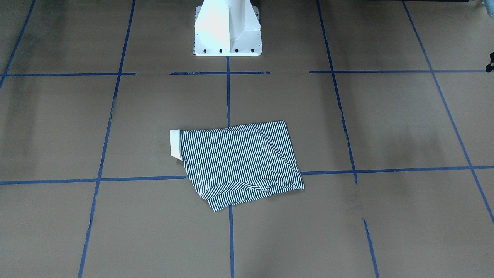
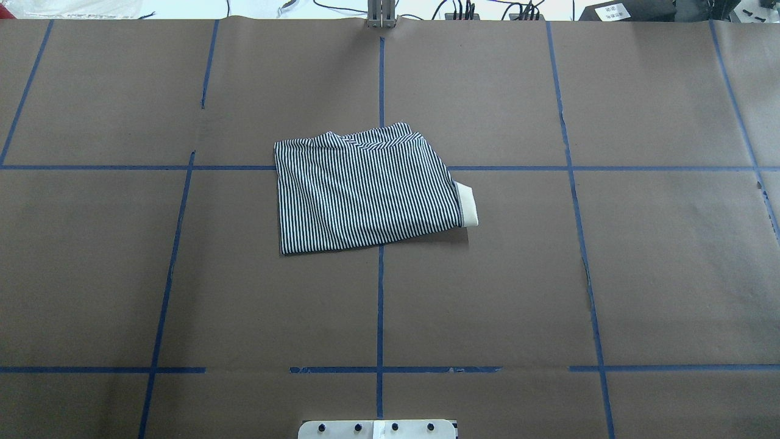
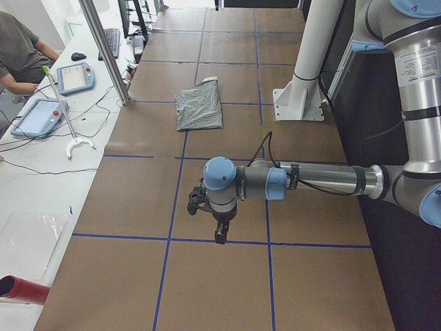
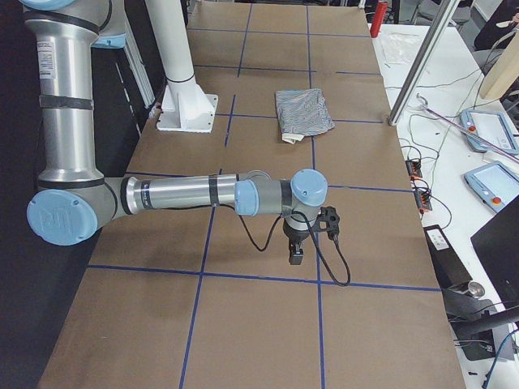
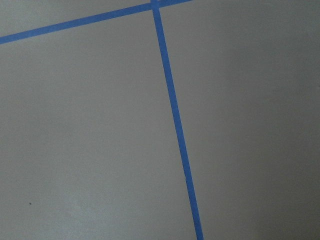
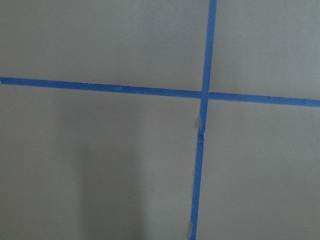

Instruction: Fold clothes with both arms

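Left arm (image 3: 324,181): stretched level over the bench (image 2: 670,274), off to the left of the white pedestal (image 3: 303,83), well apart from the polo shirt (image 3: 198,107).
Left jaws: point down over brown paper; released or clenched, I cannot tell.
Right arm (image 4: 178,194): level over the bench, off to the pedestal's right, well apart from the polo shirt.
Right jaws: point down over paper; state, I cannot tell.
Polo shirt: folded to a rough rectangle, flat on the bench straight out in front of the pedestal, well apart from it, lying over a crossing of the blue tape (image 2: 380,79).
Collar (image 2: 466,206): cream, sticks out at the shirt's edge on my right.
Wrist views: brown paper crossed by blue tape.
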Robot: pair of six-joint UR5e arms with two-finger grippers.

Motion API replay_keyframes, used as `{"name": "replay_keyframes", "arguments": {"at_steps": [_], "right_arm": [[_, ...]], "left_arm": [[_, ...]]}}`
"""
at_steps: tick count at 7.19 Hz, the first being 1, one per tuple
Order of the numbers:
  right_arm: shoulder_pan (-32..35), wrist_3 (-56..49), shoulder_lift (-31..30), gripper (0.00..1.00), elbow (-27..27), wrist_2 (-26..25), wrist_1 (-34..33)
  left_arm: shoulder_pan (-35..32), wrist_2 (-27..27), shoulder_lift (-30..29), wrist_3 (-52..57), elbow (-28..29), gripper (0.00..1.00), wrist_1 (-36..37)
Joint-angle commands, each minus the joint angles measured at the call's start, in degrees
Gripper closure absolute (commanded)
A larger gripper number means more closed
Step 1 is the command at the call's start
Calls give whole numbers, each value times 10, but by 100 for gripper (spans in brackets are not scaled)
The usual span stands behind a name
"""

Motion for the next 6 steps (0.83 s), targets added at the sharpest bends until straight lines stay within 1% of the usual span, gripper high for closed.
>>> {"name": "replay_keyframes", "arguments": {"at_steps": [1,6], "right_arm": [[0,-1,0,0,0,-2,1],[6,3,6,0,5,-6,1]], "left_arm": [[0,-2,-2,-4,3,0,0],[0,-2,-26,-5,8,0,-1]]}}
